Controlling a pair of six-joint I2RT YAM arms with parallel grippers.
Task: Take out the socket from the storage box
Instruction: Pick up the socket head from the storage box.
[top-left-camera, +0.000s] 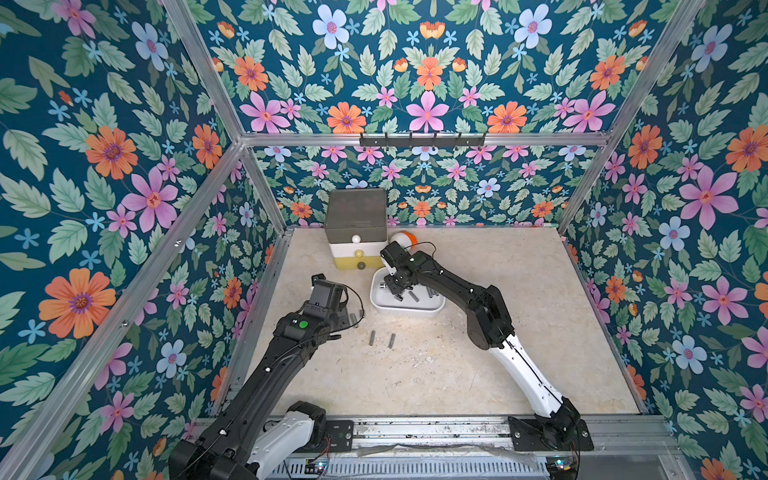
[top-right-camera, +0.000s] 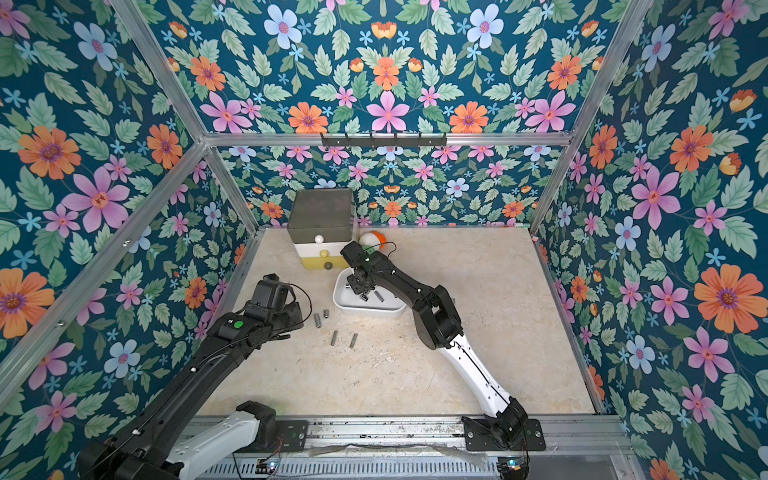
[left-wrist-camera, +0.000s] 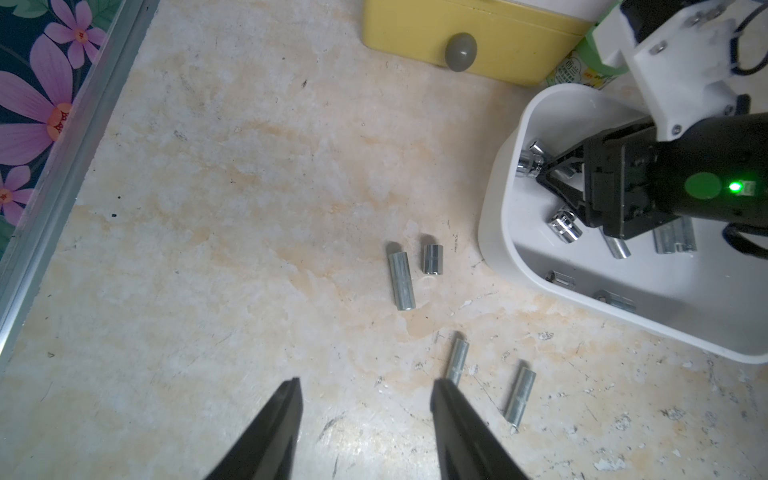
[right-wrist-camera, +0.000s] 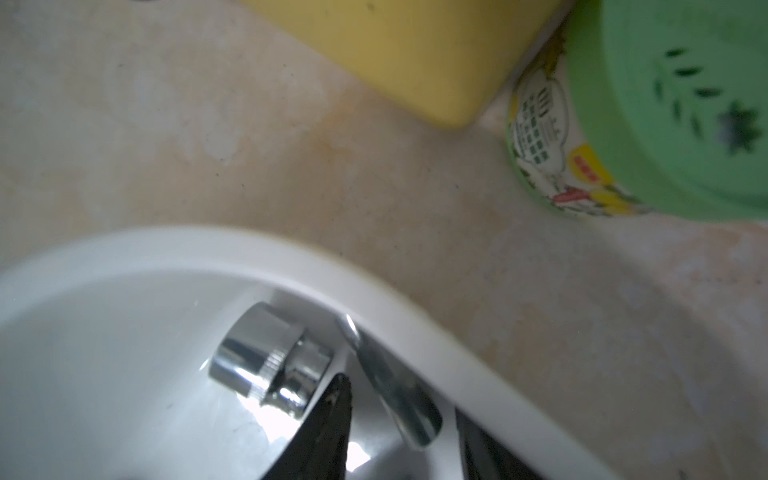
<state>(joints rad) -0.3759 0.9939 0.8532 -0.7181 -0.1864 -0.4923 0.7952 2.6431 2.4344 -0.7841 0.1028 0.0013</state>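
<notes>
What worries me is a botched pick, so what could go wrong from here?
The right gripper straddles a slim socket lying along the storage box wall; closing may scrape the wall and shift the box. The stubby socket beside one jaw could get knocked or pinched too. The loose sockets on the table are round and might roll.

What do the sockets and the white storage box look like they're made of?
The sockets, like the chunky socket, look like steel with bright chrome-like plating: mirror glints and a knurled band. The storage box looks like smooth moulded white plastic: rounded corners, soft even sheen.
</notes>
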